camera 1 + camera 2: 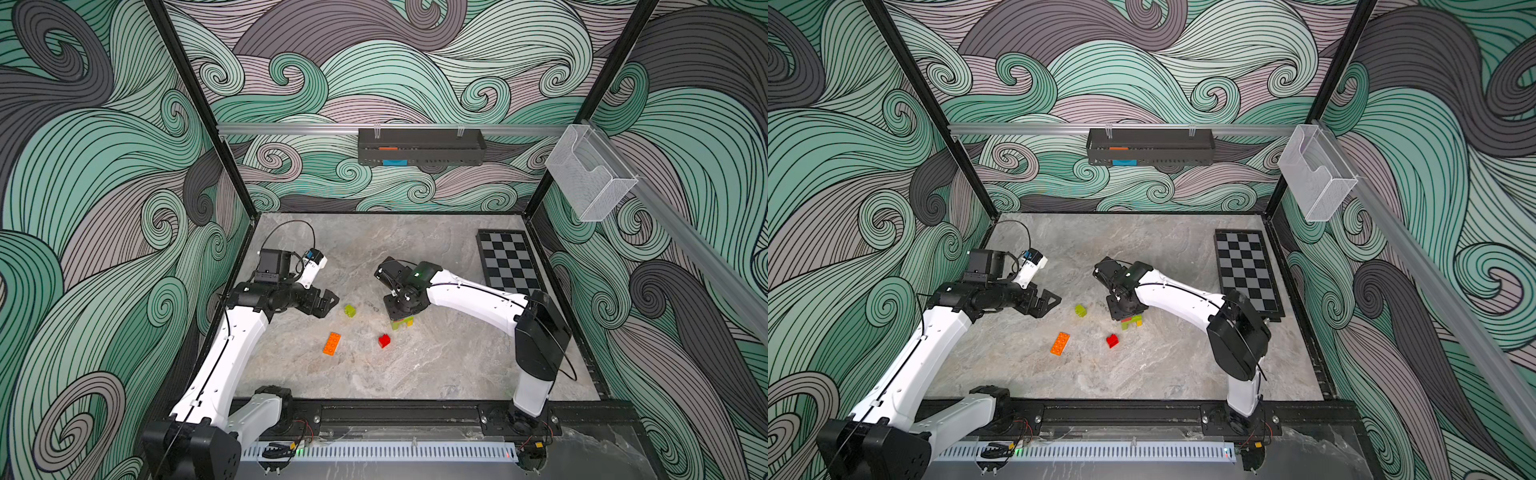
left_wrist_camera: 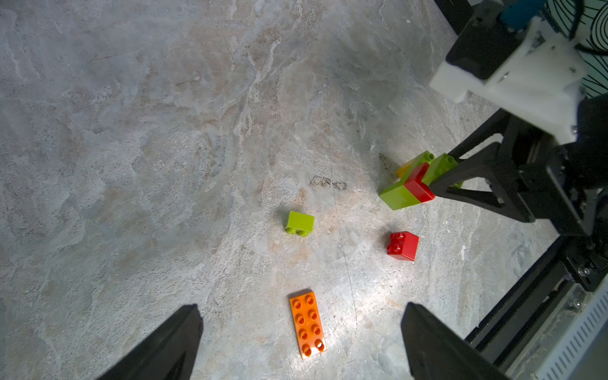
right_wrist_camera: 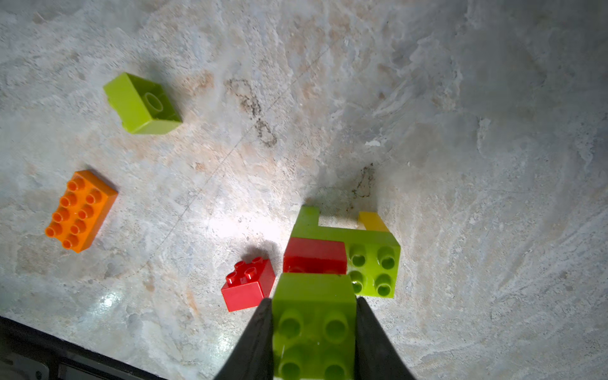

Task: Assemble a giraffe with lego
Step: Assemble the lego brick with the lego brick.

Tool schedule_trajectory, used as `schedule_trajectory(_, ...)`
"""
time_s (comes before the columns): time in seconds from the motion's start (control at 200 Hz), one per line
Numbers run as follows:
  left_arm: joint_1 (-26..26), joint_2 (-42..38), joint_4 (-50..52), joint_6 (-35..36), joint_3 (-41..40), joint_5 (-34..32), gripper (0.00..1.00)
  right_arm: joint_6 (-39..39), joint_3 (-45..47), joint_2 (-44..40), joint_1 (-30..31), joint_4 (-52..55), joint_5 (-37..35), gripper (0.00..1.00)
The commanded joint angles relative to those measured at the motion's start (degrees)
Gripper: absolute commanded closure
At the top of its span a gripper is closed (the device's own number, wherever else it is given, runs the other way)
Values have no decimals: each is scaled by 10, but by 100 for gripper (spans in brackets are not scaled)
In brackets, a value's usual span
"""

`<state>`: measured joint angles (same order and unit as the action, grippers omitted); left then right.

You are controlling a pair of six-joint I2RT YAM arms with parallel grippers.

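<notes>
Near bench (image 1: 457,365) centre, right tool (image 3: 314,302) clamps the top lime brick (image 3: 314,329) of the half-built giraffe (image 1: 402,322). Left tool (image 1: 328,300) gapes wide, empty. Unplaced, 7 to 9 o'clock of it: loose lime brick (image 1: 350,310), red brick (image 1: 384,340), orange brick (image 1: 331,343).

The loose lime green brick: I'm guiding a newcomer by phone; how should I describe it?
On the marble tabletop, look between the open left tool and the half-built giraffe gripped by the right tool. The loose lime green brick lies there alone, tipped on its side. The other loose pieces, the orange brick and the red brick, lie nearer the front edge.
</notes>
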<state>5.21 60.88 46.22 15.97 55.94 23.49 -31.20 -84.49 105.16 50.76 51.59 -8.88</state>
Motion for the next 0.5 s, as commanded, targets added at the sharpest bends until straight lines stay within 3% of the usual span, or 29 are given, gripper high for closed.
schedule_trajectory(0.0, -3, -6, -7, 4, -3, 12, 1, 0, 4, 3, 0, -13, 6, 75)
schedule_trajectory(0.495, -3, -6, -7, 4, -2, 13, 2, -38, 35, 8, 11, -22, -18, 76)
